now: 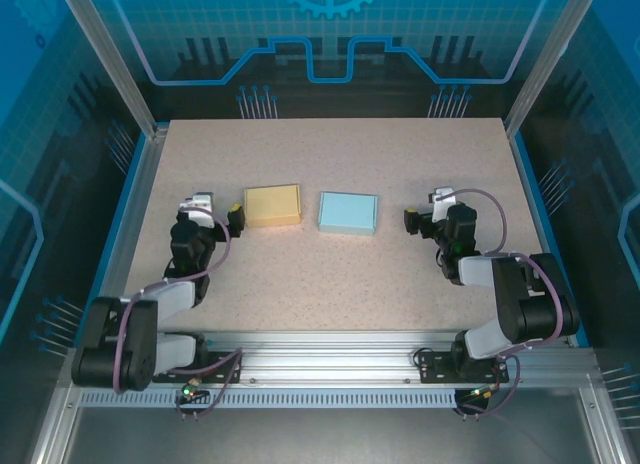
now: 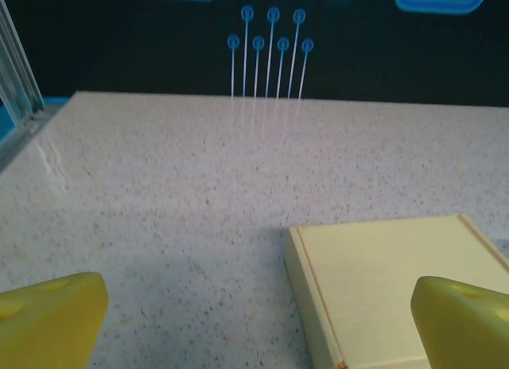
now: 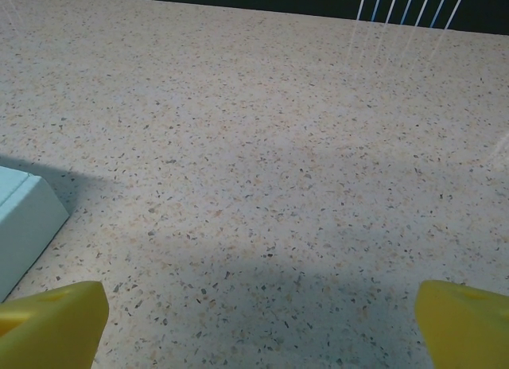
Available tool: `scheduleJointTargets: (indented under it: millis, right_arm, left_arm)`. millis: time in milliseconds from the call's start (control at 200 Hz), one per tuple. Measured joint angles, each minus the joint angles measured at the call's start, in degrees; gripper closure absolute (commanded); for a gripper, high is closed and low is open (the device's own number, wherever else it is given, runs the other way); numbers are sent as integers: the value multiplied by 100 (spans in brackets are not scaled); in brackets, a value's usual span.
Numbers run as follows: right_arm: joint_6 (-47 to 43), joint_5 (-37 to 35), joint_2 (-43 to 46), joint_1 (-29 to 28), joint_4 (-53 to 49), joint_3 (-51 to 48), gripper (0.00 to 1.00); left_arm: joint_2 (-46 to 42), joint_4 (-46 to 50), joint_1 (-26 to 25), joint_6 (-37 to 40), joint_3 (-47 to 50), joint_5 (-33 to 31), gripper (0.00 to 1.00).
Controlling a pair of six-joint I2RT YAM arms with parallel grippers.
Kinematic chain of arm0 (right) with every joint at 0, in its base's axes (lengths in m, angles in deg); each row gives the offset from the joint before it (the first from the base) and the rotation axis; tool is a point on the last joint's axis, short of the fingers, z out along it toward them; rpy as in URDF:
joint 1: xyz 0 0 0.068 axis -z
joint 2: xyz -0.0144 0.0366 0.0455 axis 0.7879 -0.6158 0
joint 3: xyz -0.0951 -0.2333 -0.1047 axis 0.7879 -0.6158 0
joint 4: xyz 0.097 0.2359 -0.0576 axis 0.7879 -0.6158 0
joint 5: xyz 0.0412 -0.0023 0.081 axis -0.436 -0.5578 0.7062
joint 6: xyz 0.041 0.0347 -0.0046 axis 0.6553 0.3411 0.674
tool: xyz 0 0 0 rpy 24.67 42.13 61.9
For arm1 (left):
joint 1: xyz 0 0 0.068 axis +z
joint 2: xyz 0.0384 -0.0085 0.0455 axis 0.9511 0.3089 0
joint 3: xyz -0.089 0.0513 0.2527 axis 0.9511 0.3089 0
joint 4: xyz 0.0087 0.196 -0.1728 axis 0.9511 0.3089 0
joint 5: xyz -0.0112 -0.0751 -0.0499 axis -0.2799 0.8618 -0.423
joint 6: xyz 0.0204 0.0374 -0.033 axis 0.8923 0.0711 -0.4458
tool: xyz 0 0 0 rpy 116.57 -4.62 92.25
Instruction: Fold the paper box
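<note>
Two closed paper boxes lie side by side mid-table: a pale yellow box (image 1: 272, 205) and a light blue box (image 1: 348, 212). My left gripper (image 1: 218, 212) hovers open just left of the yellow box. In the left wrist view the yellow box (image 2: 382, 285) lies to the right in the left gripper's (image 2: 258, 329) gap, its lid under the right fingertip (image 2: 465, 321). My right gripper (image 1: 428, 210) stands open to the right of the blue box, apart from it. In the right wrist view a corner of the blue box (image 3: 22, 218) sits at the left edge, with bare table between the right gripper's (image 3: 258, 329) fingertips.
The speckled table (image 1: 330, 154) is bare behind and in front of the boxes. Aluminium frame posts (image 1: 110, 59) and blue-lit walls enclose it. A metal rail (image 1: 330, 344) with both arm bases runs along the near edge.
</note>
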Motion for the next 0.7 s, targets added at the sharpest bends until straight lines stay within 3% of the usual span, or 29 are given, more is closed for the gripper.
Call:
scheduleJointTargets:
  millis: [190,385,700]
  right_arm:
    - [0,0,0,0,-11,0,0]
    - [0,0,0,0,-13,0,0]
    - [0,-2,0,0,-13,0,0]
  left_arm:
    - [422,-46,46,-20,0,136,1]
    - [1784,-645,50,-122,-79,332,1]
    - [1873,-321,157,-142,-654,758,1]
